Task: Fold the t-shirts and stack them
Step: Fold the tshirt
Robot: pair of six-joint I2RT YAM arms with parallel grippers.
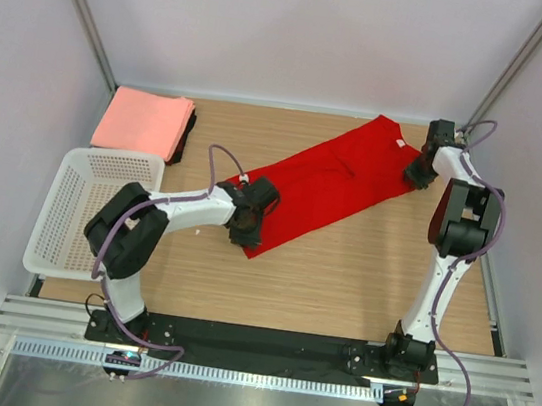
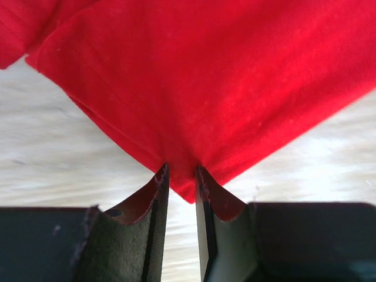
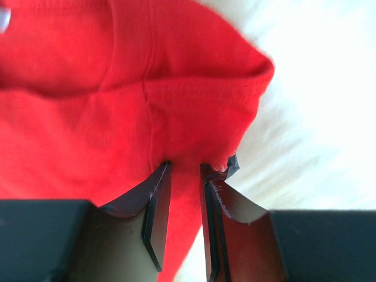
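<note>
A plain bright red t-shirt (image 1: pixel 329 186) lies stretched out as a long diagonal band on the wooden table, from near centre-left to back right. My left gripper (image 1: pixel 247 232) is slightly open over its near lower corner; in the left wrist view the red cloth (image 2: pixel 205 76) tents up from between the fingertips of that gripper (image 2: pixel 181 170). My right gripper (image 1: pixel 419 173) is partly open over the far end by a hemmed edge; in the right wrist view the cloth (image 3: pixel 70 117) runs down between the fingers of that gripper (image 3: pixel 183 165). A folded salmon-pink shirt (image 1: pixel 143 121) lies on a dark folded one (image 1: pixel 185 136) at the back left.
A white plastic mesh basket (image 1: pixel 116 154) stands at the left edge, right beside the left arm's elbow. Pale walls with metal posts close in the back and both sides. A black base rail (image 1: pixel 261 343) runs along the near edge.
</note>
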